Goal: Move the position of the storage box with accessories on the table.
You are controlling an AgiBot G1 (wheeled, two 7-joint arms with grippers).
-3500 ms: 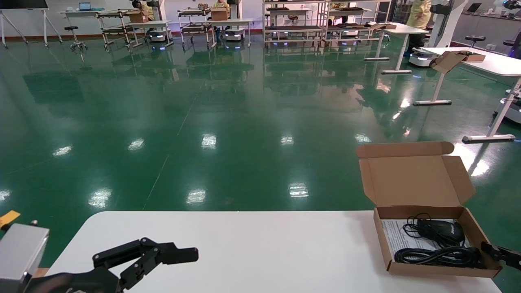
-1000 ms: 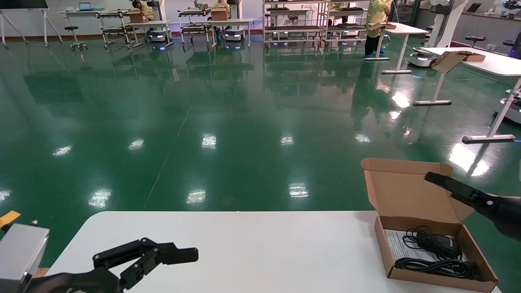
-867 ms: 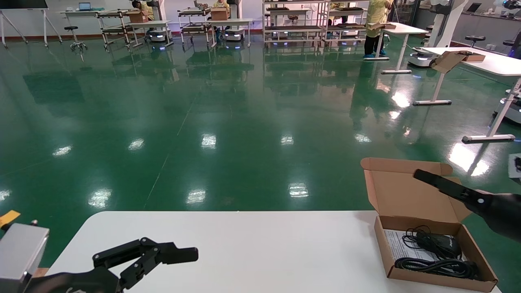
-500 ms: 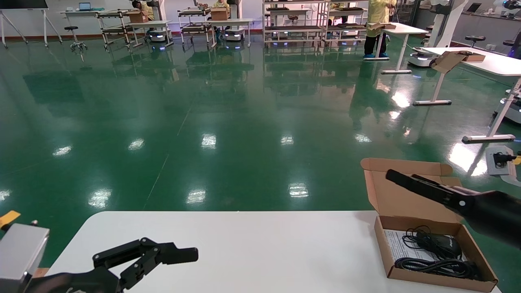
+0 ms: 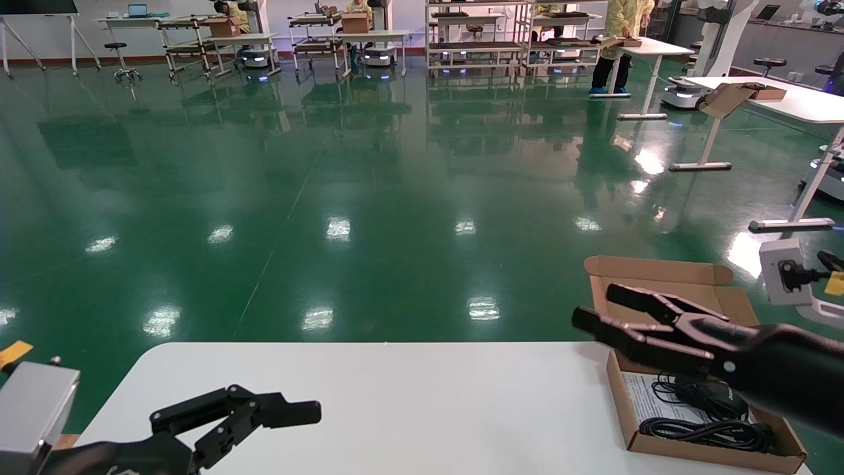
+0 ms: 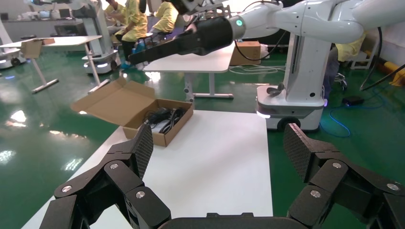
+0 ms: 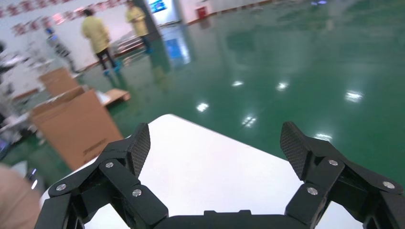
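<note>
Green workshop floor (image 5: 369, 198) stretches behind the white table (image 5: 409, 396), on whose right end the storage box (image 5: 709, 448) sits with its flap lid (image 5: 659, 270) raised toward the far side. Inside it we see the accessories: a black mouse (image 5: 722, 394), coiled black cables (image 5: 699, 427) and a white printed sheet (image 5: 638, 389). Compared with the view half a second earlier, the box has not moved, while our right gripper (image 5: 597, 309) has swung further leftward across the lid and turned, so that both fingers now show. Its fingers stand spread apart and hold nothing. We judge that the right gripper has already let go of the box and is withdrawing. The gripper hangs above the box's far-left corner, in front of the lid as the head camera sees it; whether it touches the cardboard we cannot tell. Our left gripper (image 5: 277, 412) rests parked over the table's left end, well apart from the box, fingers likewise spread wide.
</note>
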